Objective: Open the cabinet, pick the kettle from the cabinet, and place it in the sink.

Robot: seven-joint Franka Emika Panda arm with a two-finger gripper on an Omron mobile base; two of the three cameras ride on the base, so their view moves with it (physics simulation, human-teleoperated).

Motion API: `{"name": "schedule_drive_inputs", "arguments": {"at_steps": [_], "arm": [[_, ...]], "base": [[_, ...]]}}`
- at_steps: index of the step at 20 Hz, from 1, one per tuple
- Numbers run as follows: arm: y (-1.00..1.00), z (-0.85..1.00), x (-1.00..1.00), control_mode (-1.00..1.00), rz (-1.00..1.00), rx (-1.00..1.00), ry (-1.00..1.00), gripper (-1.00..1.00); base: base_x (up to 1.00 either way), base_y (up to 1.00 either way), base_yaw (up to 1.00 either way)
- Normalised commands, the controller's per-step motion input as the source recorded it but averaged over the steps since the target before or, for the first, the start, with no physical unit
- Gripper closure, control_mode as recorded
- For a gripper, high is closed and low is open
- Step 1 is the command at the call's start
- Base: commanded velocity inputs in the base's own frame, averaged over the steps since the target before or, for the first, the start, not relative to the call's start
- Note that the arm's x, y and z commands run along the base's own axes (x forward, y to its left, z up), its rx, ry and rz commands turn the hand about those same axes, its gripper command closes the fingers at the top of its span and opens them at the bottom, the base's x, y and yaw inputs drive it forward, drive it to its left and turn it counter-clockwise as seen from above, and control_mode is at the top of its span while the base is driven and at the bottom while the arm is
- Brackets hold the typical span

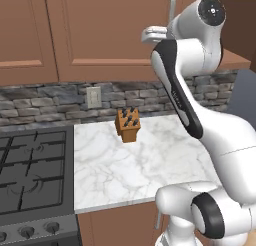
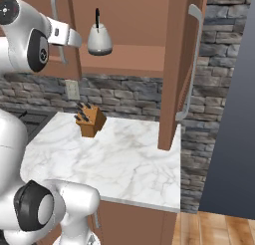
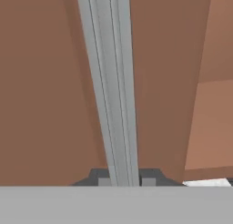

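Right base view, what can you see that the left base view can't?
Right base view: the kettle inside the open cabinet, plus some wooden floor. Left base view: the black stove with its knobs. Both: the knife block on the marble counter, the stone wall behind it, and the white arm.
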Motion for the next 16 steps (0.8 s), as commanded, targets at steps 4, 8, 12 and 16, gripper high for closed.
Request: {"name": "schedule_drive_inputs", "arguments": {"at_steps": [4, 8, 12, 16], "arm": [[0.27, -0.07, -0.65, -1.0, -0.01, -0.03, 0.0, 1.0], [0.3, -0.08, -0.64, -1.0, -0.04, -0.04, 0.0, 1.0], [0.31, -0.09, -0.64, -1.0, -0.03, -0.04, 0.0, 1.0], [0.33, -0.07, -0.61, -1.0, -0.03, -0.01, 0.0, 1.0]], "base": [[0.0, 0.0, 0.0], [0.0, 0.0, 0.0], [0.0, 0.0, 0.0], [0.0, 0.0, 0.0]]}}
